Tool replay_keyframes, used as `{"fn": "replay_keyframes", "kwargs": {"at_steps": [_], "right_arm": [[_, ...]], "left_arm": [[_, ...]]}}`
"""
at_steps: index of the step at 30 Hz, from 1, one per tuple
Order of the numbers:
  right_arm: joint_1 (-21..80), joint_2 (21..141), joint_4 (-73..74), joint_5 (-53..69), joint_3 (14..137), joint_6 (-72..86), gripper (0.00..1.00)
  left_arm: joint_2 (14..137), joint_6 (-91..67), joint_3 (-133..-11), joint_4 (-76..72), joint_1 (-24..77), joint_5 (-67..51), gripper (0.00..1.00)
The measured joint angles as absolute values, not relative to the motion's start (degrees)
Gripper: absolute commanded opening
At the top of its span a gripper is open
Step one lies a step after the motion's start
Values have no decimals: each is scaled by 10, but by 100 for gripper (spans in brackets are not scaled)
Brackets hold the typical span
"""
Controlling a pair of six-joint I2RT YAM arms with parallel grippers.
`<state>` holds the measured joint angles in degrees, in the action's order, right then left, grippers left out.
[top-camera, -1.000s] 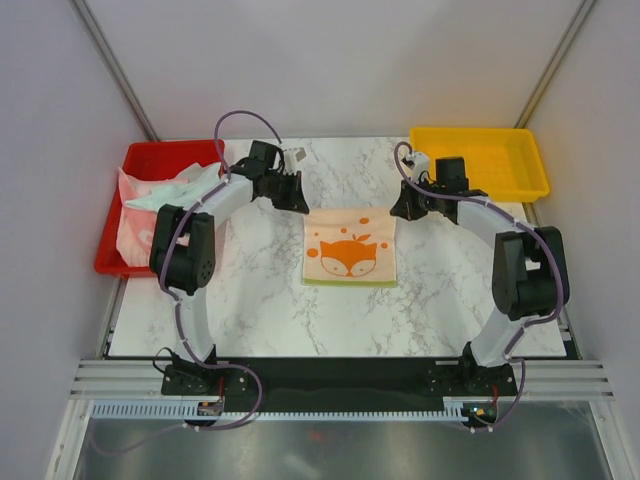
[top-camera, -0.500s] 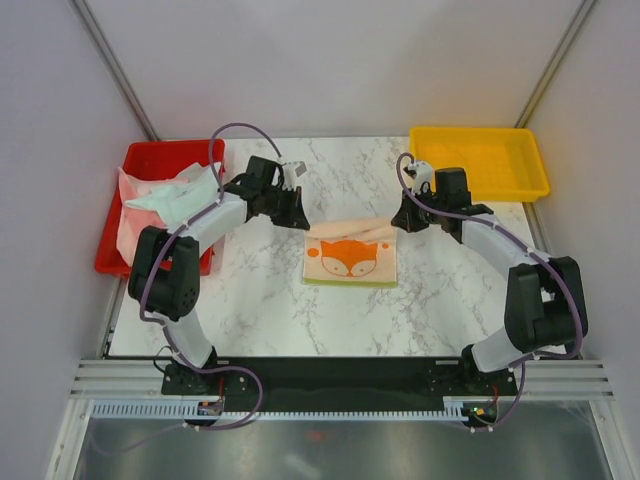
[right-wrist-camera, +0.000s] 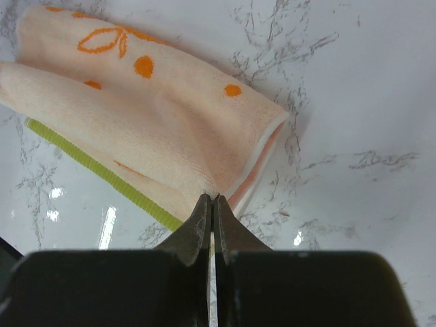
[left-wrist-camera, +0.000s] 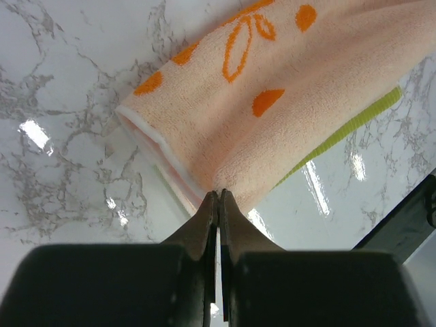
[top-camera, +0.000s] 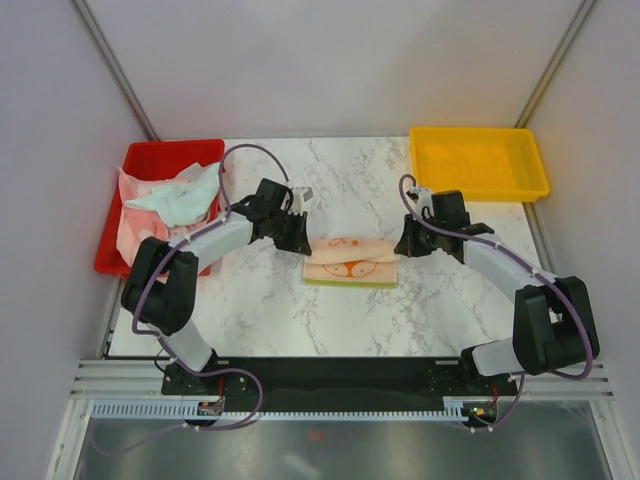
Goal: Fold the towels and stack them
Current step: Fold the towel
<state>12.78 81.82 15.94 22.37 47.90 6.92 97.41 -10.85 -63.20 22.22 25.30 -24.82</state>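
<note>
Mid-fold: the left gripper and right gripper each clamp a corner of the peach fox towel — its far edge doubled over. The next move calls for releasing both corners short of the near edge.

The peach towel is soft terry cloth with a fuzzy matt nap. The green layer beneath it is ribbed matt cloth. The table is smooth, marble-patterned and glossy, showing glare. The red tray at 10 o'clock and the yellow tray at 1 o'clock are smooth plastic.
</note>
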Motion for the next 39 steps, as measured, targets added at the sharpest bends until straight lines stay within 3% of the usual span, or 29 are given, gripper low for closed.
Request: {"fn": "replay_keyframes", "kwargs": {"at_steps": [20, 24, 26, 28, 32, 39], "right_arm": [[130, 756, 159, 246, 394, 156, 5], [133, 751, 154, 247, 377, 170, 18], [133, 746, 154, 246, 367, 175, 23], [133, 739, 159, 244, 362, 180, 29], [133, 713, 190, 229, 363, 185, 33], [133, 694, 263, 194, 420, 198, 32]], "left_arm": [[927, -143, -566, 220, 304, -166, 2], [927, -150, -559, 222, 314, -153, 4], [924, -152, -559, 222, 316, -149, 11], [919, -155, -559, 225, 316, -140, 27], [903, -162, -559, 244, 316, -111, 46], [885, -179, -612, 299, 317, -78, 48]]}}
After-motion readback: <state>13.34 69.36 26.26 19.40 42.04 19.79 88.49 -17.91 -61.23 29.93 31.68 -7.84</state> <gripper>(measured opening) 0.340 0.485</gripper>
